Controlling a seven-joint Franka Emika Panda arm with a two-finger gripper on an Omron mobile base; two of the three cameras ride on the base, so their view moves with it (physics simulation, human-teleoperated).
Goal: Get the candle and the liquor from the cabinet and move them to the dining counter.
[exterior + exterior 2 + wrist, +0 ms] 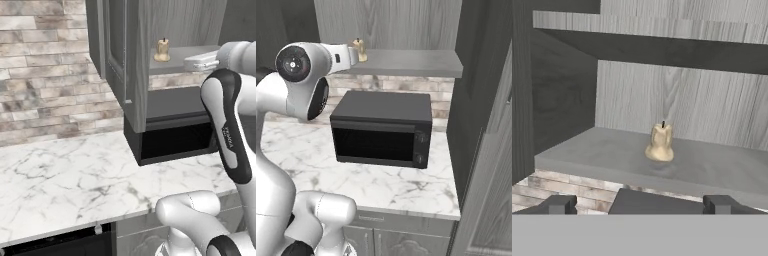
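1. The candle (660,143) is standing upright on the floor of the open cabinet (131,60), out in the middle of the grey board and clear of the back panel and the side wall.
2. In the left base view the candle (162,50) is sitting near the front edge of that board, just beyond the opened door (114,45), which is swinging out to the left.
3. In the right base view the candle (360,51) is peeking out just past the end of the robot's hand, at the left end of the cabinet floor.
4. The gripper (639,204) is hovering in front of the cabinet, level with its floor and pointing at the candle, which is lying between the two fingertips in the hand view but well beyond them.
5. The fingers (558,204) are standing wide apart and are holding nothing; they are touching neither the candle nor the board.
6. An inner shelf (662,30) is running across the cabinet above the candle.
7. A black microwave (383,130) is sitting under the cabinet on the marble worktop (406,185), with its door shut and facing forward.
8. A brick wall (45,75) is backing the worktop (65,175) to the left of the cabinet.
9. The white arm (227,130) is rising at the right of the left base view, with its forearm reaching toward the cabinet opening.
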